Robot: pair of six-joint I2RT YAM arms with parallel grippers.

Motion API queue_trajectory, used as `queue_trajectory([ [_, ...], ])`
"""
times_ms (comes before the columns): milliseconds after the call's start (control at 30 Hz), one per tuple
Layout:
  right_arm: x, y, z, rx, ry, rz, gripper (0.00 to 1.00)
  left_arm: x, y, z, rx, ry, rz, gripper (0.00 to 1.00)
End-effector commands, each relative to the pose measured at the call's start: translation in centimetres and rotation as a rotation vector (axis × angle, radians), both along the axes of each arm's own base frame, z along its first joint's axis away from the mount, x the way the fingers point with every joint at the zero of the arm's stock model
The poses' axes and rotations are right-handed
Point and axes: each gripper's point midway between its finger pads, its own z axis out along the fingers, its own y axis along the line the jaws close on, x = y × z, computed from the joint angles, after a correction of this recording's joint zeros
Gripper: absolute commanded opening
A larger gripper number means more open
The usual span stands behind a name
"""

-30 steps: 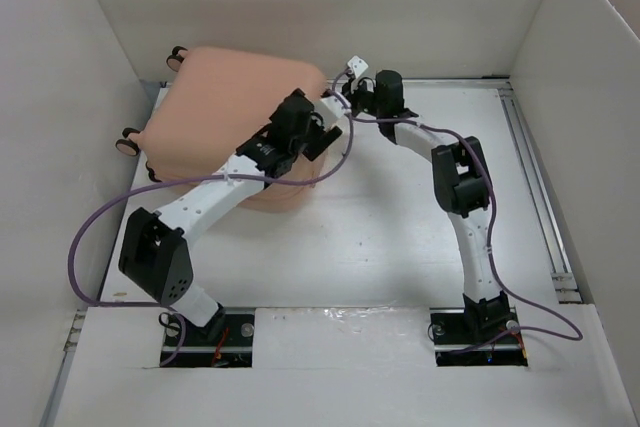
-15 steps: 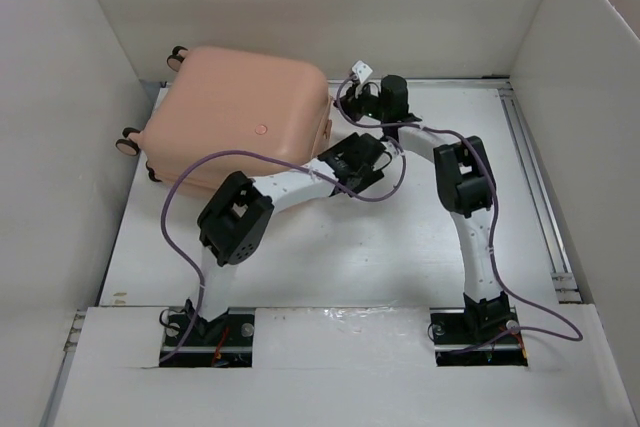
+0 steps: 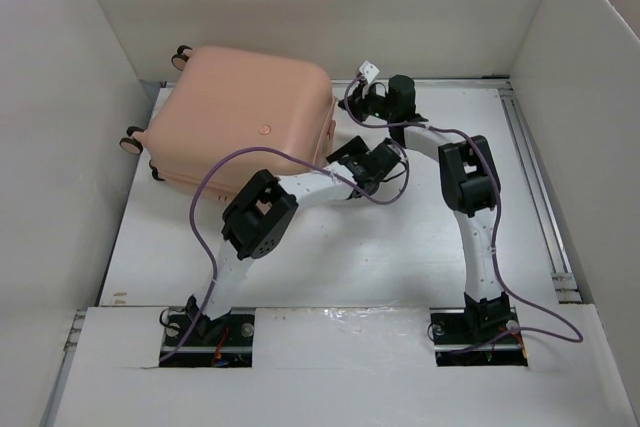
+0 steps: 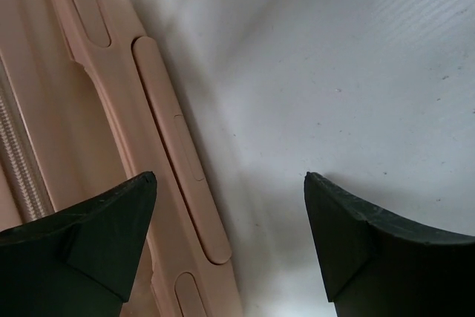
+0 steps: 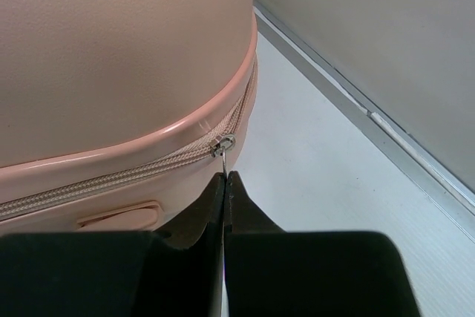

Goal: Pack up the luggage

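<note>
The salmon-pink luggage (image 3: 245, 117) lies closed and flat at the back left of the table, wheels toward the left wall. My right gripper (image 5: 225, 177) is shut on the metal zipper pull (image 5: 222, 146) at the luggage's rounded right corner; it shows at the back in the top view (image 3: 352, 99). My left gripper (image 4: 230, 183) is open and empty, just off the luggage's right side, with the telescopic handle (image 4: 174, 146) of the luggage between its fingers and the bare table. It also shows in the top view (image 3: 340, 152).
White walls enclose the table on the left, back and right. A metal rail (image 3: 535, 187) runs along the right edge. Purple cables (image 3: 210, 187) loop off both arms. The white table (image 3: 380, 247) lies in front of the luggage.
My left arm has pulled off the top of the luggage and come down at its right side. The luggage has shifted slightly. The right gripper has stayed at the corner.
</note>
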Motion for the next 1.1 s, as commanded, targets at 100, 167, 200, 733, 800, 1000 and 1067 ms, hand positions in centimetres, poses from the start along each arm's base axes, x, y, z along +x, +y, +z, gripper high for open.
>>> queue_trajectory([
  [100,2.9,-5.3,6.5,0.028,-0.150,-0.166,0.00,3.2,3.7,5.0,0.020,-0.246,0.199,0.79],
  [167,2.8,-5.2,6.5,0.029,-0.150,-0.157,0.00,3.0,3.6,6.4,0.022,-0.285,0.201,0.79],
  [200,2.8,-5.2,6.5,0.029,-0.150,-0.157,0.00,2.7,3.3,6.7,0.012,-0.291,0.193,0.79],
  [733,2.8,-5.6,6.3,0.029,-0.150,-0.157,0.00,2.4,1.0,-0.9,-0.105,0.079,0.086,0.61],
  [800,2.8,-5.6,6.3,0.029,-0.150,-0.157,0.00,3.1,0.9,-1.1,-0.139,0.093,0.111,0.61],
  [1000,2.5,-5.7,6.0,0.026,-0.141,-0.157,0.00,4.8,1.3,-4.2,-0.155,0.255,0.119,0.64],
  [1067,2.7,-6.3,6.6,0.028,-0.150,-0.166,0.00,3.8,2.1,-5.8,-0.090,0.317,0.097,0.64],
])
